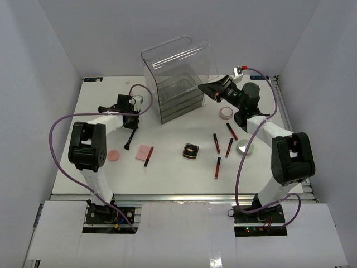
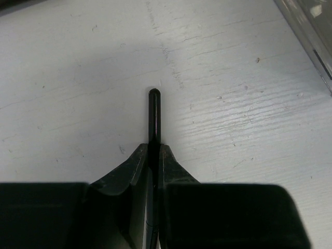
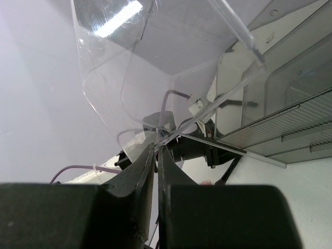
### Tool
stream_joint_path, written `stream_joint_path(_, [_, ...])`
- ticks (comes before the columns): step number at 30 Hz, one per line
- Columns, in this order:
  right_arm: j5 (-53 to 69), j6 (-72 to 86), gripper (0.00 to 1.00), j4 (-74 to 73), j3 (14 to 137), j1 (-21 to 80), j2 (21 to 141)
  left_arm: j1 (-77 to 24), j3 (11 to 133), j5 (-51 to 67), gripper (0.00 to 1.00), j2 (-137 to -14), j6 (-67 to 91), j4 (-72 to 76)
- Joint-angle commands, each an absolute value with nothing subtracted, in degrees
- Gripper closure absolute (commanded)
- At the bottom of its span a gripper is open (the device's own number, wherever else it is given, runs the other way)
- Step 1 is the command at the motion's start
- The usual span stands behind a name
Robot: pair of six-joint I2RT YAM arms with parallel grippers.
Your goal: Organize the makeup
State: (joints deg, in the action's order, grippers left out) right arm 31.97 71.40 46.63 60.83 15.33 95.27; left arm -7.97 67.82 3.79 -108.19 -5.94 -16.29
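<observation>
Left end effector (image 2: 154, 148): jaws clamped on black brush (image 2: 154, 111), its handle projecting ahead, low over the desk (image 2: 233, 104). Right end effector (image 3: 156, 150): jaws together at the clear drawer box (image 3: 119, 78) wall. Red-and-black tubes (image 1: 216, 143): on the desk nearer the robot than the right end effector.

On the table there are five slim red-and-black tubes (image 1: 216, 143) (image 1: 229, 147) (image 1: 232, 131) (image 1: 217, 167) (image 1: 148, 156). There is one black brush (image 1: 129, 139), one pink square palette (image 1: 143, 152), one black square compact (image 1: 191, 151), one round silver tin (image 1: 245, 146), one small white-pink jar (image 1: 226, 113) and one round pink pad (image 1: 114, 155). There is one clear acrylic drawer box (image 1: 175, 78). Two robot arms (image 1: 89, 142) (image 1: 290, 156) are present.
</observation>
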Motion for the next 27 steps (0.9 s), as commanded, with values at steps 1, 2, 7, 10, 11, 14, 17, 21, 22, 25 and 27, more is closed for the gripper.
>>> stream_joint_path(1, [32.70, 69.61, 0.92, 51.86, 59.86, 15.29, 91.15, -7.55, 65.57, 1.14, 0.84, -105.63, -3.42, -21.09])
stream_joint_path(2, [32.70, 69.56, 0.92, 51.91, 59.80, 15.29, 91.14, -7.40, 65.57, 0.99, 0.85, -105.13, -3.12, -20.94])
stream_joint_path(7, [32.61, 69.70, 0.92, 52.02, 60.22, 15.29, 91.32, -6.52, 65.45, 0.89, 0.96, -99.74, -0.18, -19.67])
stream_joint_path(10, [32.61, 69.73, 0.92, 51.94, 60.44, 15.32, 91.43, -5.68, 64.03, 2.29, 1.00, -95.30, 3.12, -17.89])
stream_joint_path(11, [32.61, 69.70, 0.92, 51.94, 60.54, 15.29, 91.41, -5.59, 63.48, 3.01, 1.00, -93.04, 4.12, -16.91])
stream_joint_path(14, [32.61, 69.70, 0.92, 51.94, 60.64, 15.37, 91.49, -5.54, 60.89, 5.65, 1.00, -86.14, 7.30, -13.54])
stream_joint_path(17, [32.61, 69.70, 0.92, 51.95, 60.65, 15.29, 91.40, -5.53, 56.25, 8.93, 1.00, -78.24, 11.12, -8.57])
stream_joint_path(21, [32.61, 69.73, 0.92, 51.94, 60.84, 15.29, 91.32, -5.45, 49.48, 15.44, 1.00, -70.12, 18.89, -1.00])
stream_joint_path(22, [32.61, 69.70, 0.92, 51.92, 60.96, 15.29, 91.32, -5.45, 46.66, 17.33, 1.00, -67.32, 20.78, 2.44])
stream_joint_path(25, [32.61, 69.72, 0.92, 51.84, 61.30, 15.29, 91.45, -5.62, 39.36, 24.01, 1.00, -61.68, 24.02, 12.02])
stream_joint_path(27, [32.61, 69.76, 0.92, 51.74, 61.50, 15.29, 91.60, -6.51, 35.89, 27.69, 1.00, -59.32, 24.69, 17.34])
